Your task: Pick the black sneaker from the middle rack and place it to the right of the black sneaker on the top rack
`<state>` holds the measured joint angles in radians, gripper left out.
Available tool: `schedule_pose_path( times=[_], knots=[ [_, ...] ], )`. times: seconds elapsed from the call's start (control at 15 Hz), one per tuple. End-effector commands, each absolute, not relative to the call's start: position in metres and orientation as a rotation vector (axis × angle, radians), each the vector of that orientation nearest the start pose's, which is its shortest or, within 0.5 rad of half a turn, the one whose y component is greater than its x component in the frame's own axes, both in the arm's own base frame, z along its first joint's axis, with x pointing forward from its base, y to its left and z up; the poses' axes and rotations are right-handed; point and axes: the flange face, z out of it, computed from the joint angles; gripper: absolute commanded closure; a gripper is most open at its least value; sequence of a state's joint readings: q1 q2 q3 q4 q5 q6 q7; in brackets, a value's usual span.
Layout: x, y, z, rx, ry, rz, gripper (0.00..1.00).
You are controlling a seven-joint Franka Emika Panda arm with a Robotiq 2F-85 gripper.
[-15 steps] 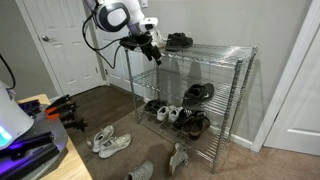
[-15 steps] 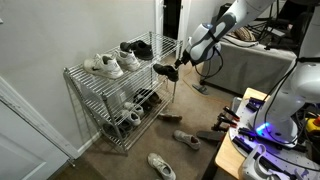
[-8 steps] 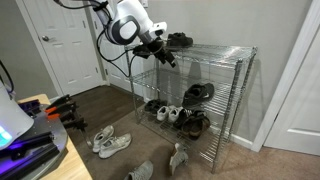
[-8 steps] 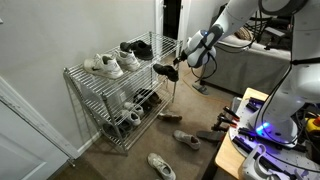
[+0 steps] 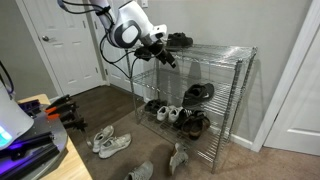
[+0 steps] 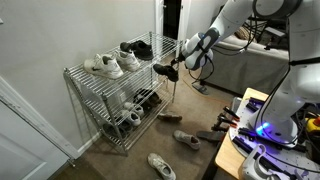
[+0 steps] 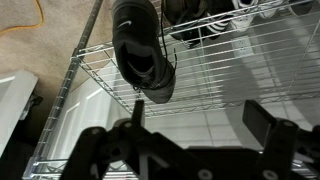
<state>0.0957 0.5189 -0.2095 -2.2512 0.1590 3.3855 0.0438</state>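
Since a second ago the arm (image 5: pixel 128 22) has swung in toward the rack, carrying the pincer (image 5: pixel 161 56) lower and closer to the near corner of the top rack (image 5: pixel 215 53); no shoe has shifted. In the wrist view the pincer's fingers (image 7: pixel 272 130) stand wide apart with nothing between them, facing the chrome wire grid. The top sneaker (image 5: pixel 178 41) lies on the top rack away from the corner posts, and the wrist view shows the middle sneaker instead. The middle sneaker (image 5: pixel 198 93) rests on the middle rack (image 5: pixel 228 103), just below the pincer. On the bottom shelf white sneakers (image 5: pixel 167 113) sit beside dark shoes (image 5: pixel 196 123). In an exterior view a white pair (image 6: pixel 105 65) shares the top rack. The rack stands against a grey wall (image 5: pixel 200 20) on brown carpet (image 5: pixel 110 105), where loose pale sneakers (image 5: pixel 110 142) lie scattered. A white panelled door (image 5: pixel 60 45) stands shut behind the arm, and a cluttered wooden worktop (image 5: pixel 38 102) fills the lower corner.
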Motion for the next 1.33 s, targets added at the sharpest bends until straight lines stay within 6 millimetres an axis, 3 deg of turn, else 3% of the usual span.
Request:
schedule_pose_path(
  times=[0.0,0.13,0.27,0.33,0.6,1.0,1.27],
  knots=[
    [0.573,-0.082,0.209,-3.055,0.405,-1.004,0.00],
    [0.573,-0.082,0.209,-3.055,0.405,-1.004,0.00],
    [0.578,-0.086,0.191,-3.095,0.429,-1.014,0.00],
    [0.577,-0.097,0.185,-3.106,0.486,-1.088,0.00],
    [0.576,-0.122,0.152,-3.077,0.628,-1.077,0.00],
    [0.629,-0.139,0.132,-3.088,0.582,-1.147,0.00],
    [0.642,-0.153,0.104,-3.100,0.577,-1.149,0.00]
  ],
)
